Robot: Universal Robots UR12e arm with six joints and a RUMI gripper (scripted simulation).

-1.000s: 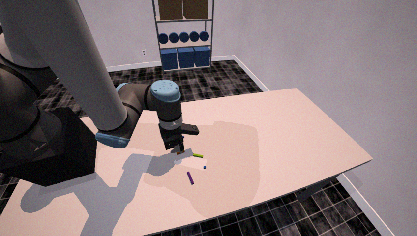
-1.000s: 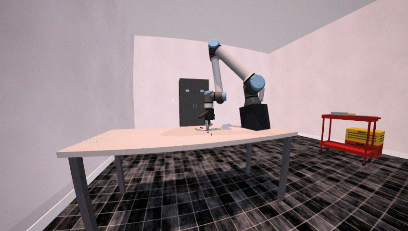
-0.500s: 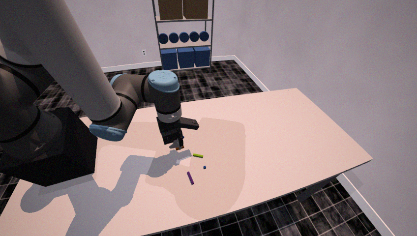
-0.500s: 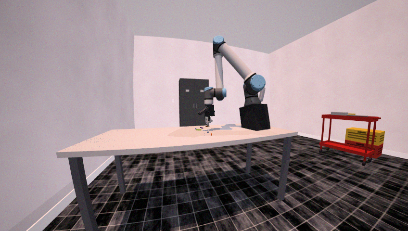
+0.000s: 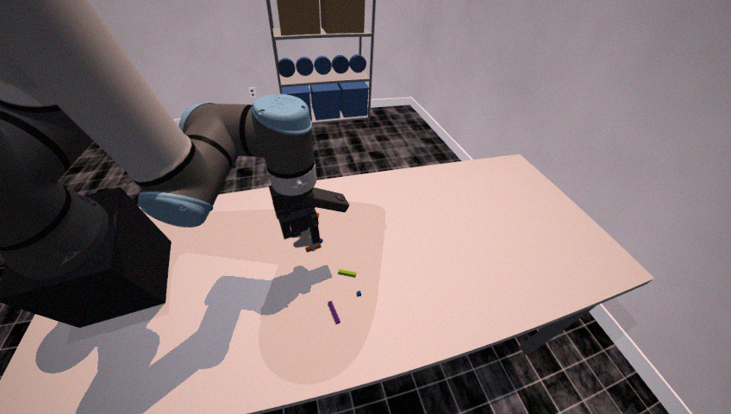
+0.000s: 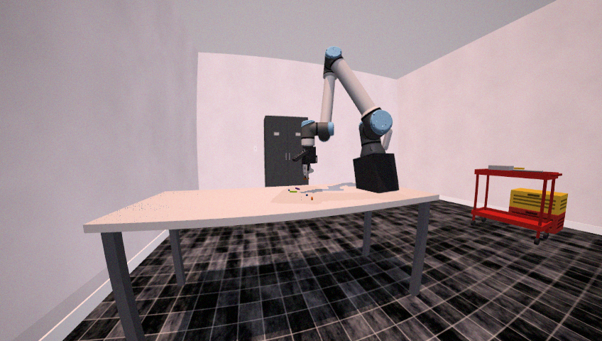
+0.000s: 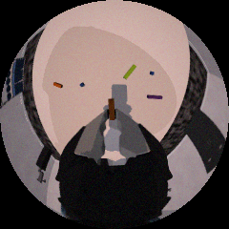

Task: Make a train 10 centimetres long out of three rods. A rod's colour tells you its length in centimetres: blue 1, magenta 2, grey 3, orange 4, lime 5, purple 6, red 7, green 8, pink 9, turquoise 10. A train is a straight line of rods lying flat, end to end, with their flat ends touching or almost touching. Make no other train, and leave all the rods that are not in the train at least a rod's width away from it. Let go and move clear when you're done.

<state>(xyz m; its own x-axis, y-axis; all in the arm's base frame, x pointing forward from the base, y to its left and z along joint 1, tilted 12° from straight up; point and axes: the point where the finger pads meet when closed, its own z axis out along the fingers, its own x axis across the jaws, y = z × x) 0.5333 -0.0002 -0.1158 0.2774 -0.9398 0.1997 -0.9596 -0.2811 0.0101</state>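
Orange rod up in our claw, the other rods spread apart on the table

Going left to right in the wrist view, we first meet the left edge of the pale, flat-topped table. Inside it lies a short orange rod, mostly hidden behind our gripper in the top view. Just right of it sits a tiny blue rod, with bare tabletop between the two.

Next comes our black two-jaw gripper, its fingers clamped on a second orange rod, which we have raised above the tabletop. Past it, a lime-green rod lies flat at a slant. Farther right are another tiny blue rod and a dark purple rod, apart from each other and inside the right edge.

In the top view, we have broad room for moving between the lime-green rod and the table's right-hand corner. The purple rod lies nearer the front edge than the lime-green one, with tabletop between it and that edge.
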